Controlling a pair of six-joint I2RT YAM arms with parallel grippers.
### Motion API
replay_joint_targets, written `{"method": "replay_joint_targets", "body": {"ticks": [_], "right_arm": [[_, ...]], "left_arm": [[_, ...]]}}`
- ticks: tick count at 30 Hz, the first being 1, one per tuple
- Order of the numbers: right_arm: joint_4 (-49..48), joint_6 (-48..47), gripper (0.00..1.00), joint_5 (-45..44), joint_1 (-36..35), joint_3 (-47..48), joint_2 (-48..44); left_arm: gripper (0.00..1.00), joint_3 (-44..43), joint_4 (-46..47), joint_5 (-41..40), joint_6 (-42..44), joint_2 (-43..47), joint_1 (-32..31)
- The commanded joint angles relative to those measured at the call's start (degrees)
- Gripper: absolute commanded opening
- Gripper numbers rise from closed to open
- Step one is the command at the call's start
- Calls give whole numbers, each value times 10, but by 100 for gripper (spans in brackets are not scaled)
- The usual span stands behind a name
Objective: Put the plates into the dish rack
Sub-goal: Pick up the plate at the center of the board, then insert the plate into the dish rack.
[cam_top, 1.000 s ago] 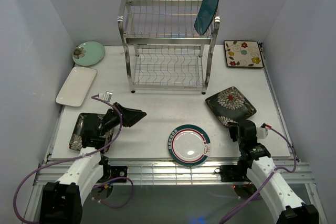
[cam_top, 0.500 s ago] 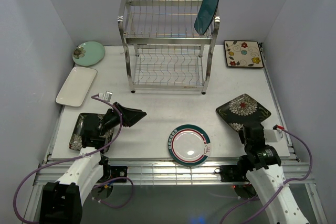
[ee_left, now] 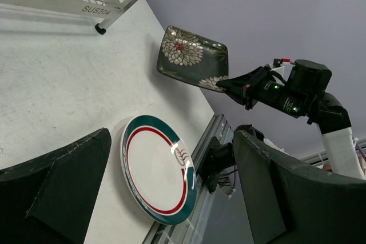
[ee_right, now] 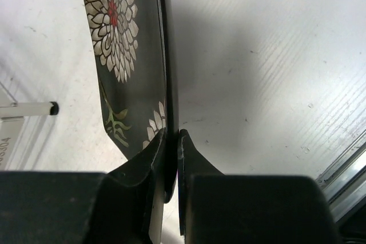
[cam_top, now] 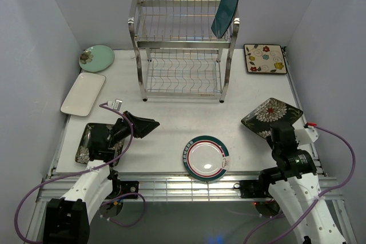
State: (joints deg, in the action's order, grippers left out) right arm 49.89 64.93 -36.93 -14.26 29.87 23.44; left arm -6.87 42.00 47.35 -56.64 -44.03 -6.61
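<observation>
- The right gripper [ee_right: 171, 135] had its jaws pinching the rim of a dark floral square plate [cam_top: 270, 115], which it held tilted and clear of the table [cam_top: 171, 112] at about 4 o'clock.
- In the right wrist view that plate showed almost edge-on, one finger on each face.
- The dish rack [cam_top: 183, 50] stood at 12 o'clock, well apart from the held plate; its right front post was the nearest part on that side.
- A teal plate [cam_top: 225, 11] leaned upright at the right end of the rack's upper tier, taking up the slots there.
- A cream flowered square plate [cam_top: 264, 58] lay flat at 2 o'clock, just right of the rack and beyond the held plate.
- A teal-rimmed round plate [cam_top: 206, 157] lay flat at 6 o'clock near the front edge, between the two arms.
- The left gripper [cam_top: 153, 124] hung well above the table at 8 o'clock with jaws spread wide and nothing between them, pointing towards the round plate.
- A second dark floral square plate [cam_top: 87, 141] lay partly hidden under the left arm.
- A white rectangular plate [cam_top: 83, 93] lay at 9 o'clock and a pale green round plate [cam_top: 96, 58] at 10 o'clock, both left of the rack.
</observation>
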Motion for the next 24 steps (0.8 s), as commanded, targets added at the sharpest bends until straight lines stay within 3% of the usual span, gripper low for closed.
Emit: {"method": "replay_joint_targets", "body": {"ticks": [1, 8, 15, 24], "right_arm": [[-94, -45, 8, -51, 1, 93, 4], [-97, -141, 8, -18, 1, 182, 42], [-137, -198, 8, 4, 1, 215, 11], [-133, -259, 8, 102, 1, 351, 72]], "left_arm": [[98, -19, 0, -2, 1, 5, -2], [98, -19, 0, -1, 0, 7, -2], [98, -19, 0, -1, 0, 8, -2], [98, -20, 0, 0, 0, 10, -2]]}}
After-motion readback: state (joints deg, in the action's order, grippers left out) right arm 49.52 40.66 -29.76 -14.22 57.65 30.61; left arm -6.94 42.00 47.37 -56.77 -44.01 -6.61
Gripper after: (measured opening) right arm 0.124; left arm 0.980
